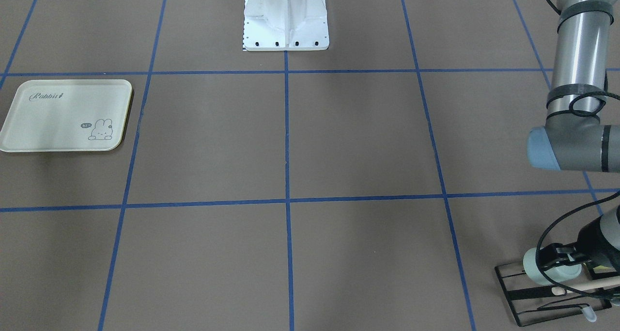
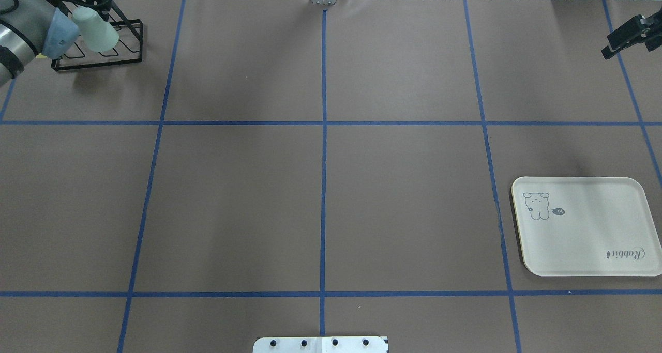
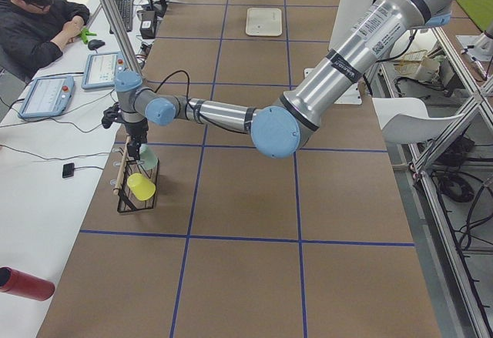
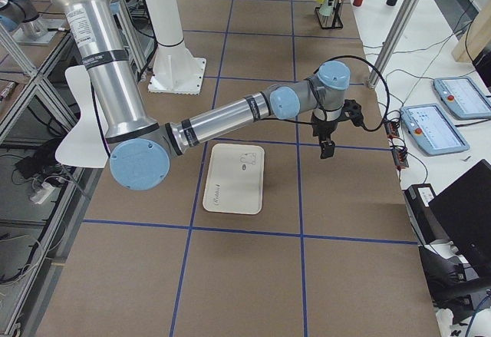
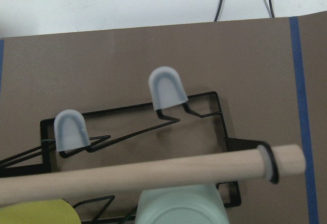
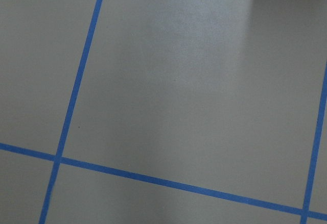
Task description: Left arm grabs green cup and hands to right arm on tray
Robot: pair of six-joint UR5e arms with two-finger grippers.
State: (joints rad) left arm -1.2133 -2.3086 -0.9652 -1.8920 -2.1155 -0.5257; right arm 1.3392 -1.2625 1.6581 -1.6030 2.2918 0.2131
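The pale green cup [image 1: 533, 268] sits tilted on the black wire rack [image 1: 528, 302] at the table's corner on my left side. It also shows in the overhead view [image 2: 98, 32] and at the bottom of the left wrist view [image 5: 179, 208]. My left gripper [image 1: 557, 259] reaches down over the cup with its fingers on either side. I cannot tell whether they press it. My right gripper [image 2: 623, 37] hangs open and empty above the table, beyond the tray. The cream tray [image 2: 584, 229] lies flat with nothing on it.
A yellow-green cup [image 3: 141, 186] sits on the same rack beside the green one. A wooden dowel [image 5: 153, 170] runs across the rack, which has two capped pegs [image 5: 167, 87]. The white robot base [image 1: 286, 16] stands at the table's edge. An operator [image 3: 38, 15] sits beside the table.
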